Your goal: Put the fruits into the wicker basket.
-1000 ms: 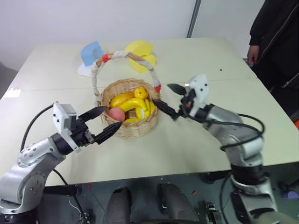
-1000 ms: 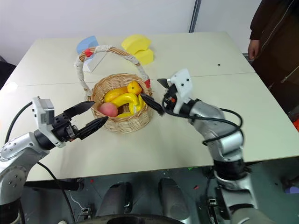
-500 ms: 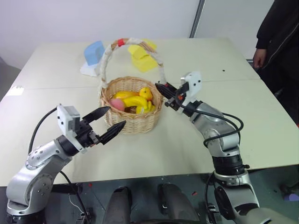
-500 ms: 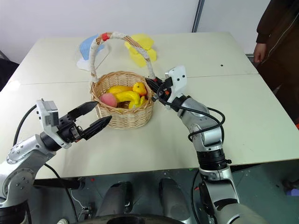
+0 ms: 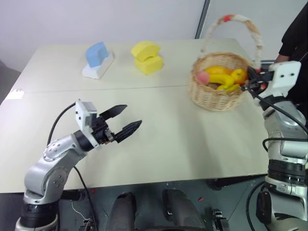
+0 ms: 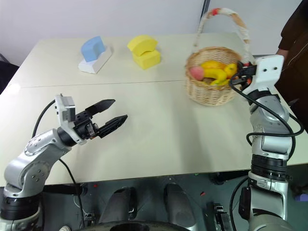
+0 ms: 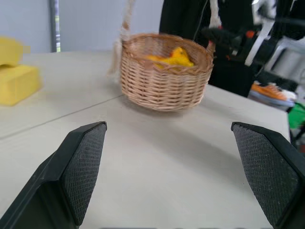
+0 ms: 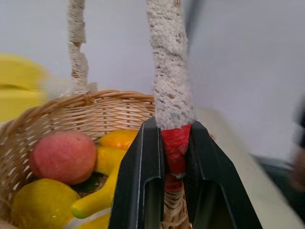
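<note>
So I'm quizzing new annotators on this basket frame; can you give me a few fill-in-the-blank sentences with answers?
1. The right gripper is shut on the red band of the wicker basket's ____.
2. The pink-red peach lies ____ the basket.
3. The left gripper's jaws are ____, holding nothing.
4. The blue block rests on a ____ base.

Answers: handle; inside; open; white

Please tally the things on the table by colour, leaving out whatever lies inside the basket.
Blue: 1, the blue block
Yellow: 2, the stacked yellow blocks
White: 1, the white piece under the blue block
Tan: 1, the wicker basket
Total: 5
</note>
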